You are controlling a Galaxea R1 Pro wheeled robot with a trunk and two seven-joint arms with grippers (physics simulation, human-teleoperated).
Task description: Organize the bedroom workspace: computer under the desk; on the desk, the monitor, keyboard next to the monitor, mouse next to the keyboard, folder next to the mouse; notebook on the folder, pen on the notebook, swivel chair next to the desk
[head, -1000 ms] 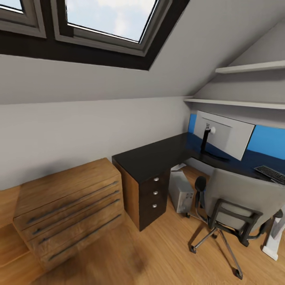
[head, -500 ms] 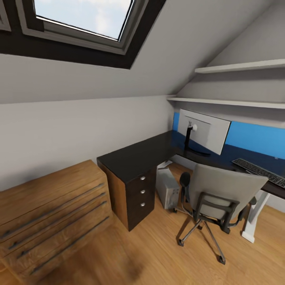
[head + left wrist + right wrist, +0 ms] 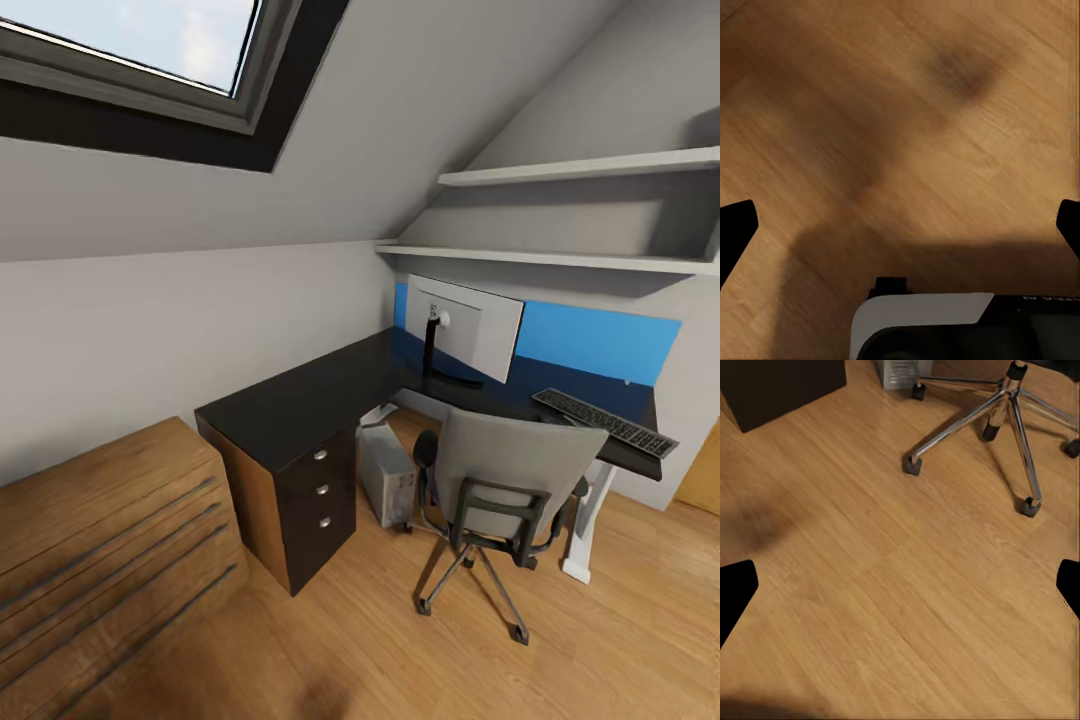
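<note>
The left gripper (image 3: 900,225) points down with its black fingertips (image 3: 735,229) spread wide; the right gripper (image 3: 900,585) apparently matches, fingertips (image 3: 735,589) equally apart.

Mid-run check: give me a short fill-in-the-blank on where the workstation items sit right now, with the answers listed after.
1. The monitor stands on the ____.
2. The computer sits on the floor under the desk, between the drawer unit and the ____.
3. The keyboard lies on the desk toward the end nearest the white ____.
4. The swivel chair shows its ____ to the head camera.

Answers: desk; swivel chair; leg; back
</note>
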